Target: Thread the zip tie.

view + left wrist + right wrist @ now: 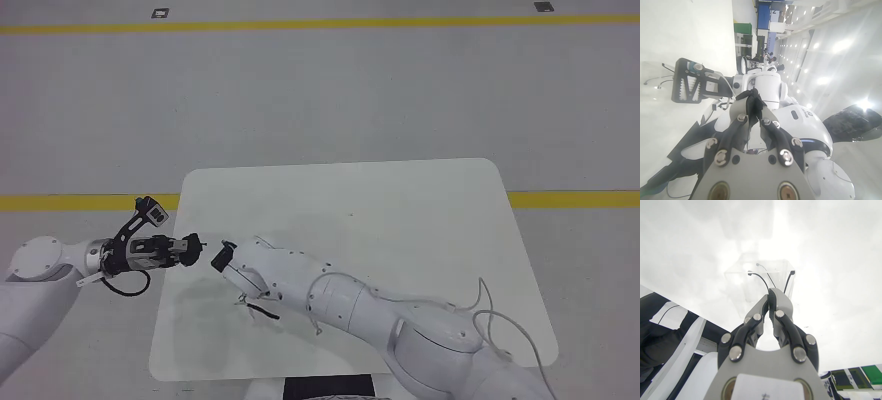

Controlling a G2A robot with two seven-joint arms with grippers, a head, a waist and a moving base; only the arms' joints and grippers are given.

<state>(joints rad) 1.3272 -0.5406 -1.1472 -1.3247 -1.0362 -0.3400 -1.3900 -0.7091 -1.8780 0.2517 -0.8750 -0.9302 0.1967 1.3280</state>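
Right gripper (769, 293) fingers pressed together pinching a black zip tie (761, 277), over the table (400, 200) by its left edge, left gripper (753, 94) fingers closed on a dark wad (753, 107), hard to make out

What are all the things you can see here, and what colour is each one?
table: one, white, under both arms.
clear box: one, see-through, just beyond the right tool's tips.
zip ties: three, black, at the clear box; one strap runs into the right tool's tips.
black wad: one, black, pinched at the left tool's tips.
floor lines: two, yellow, on the grey floor beyond the table.
left tool: one, grey and black, shut on the black wad, over the table's edge.
right tool: one, grey and black, shut on one of the zip ties, close to the left tool.
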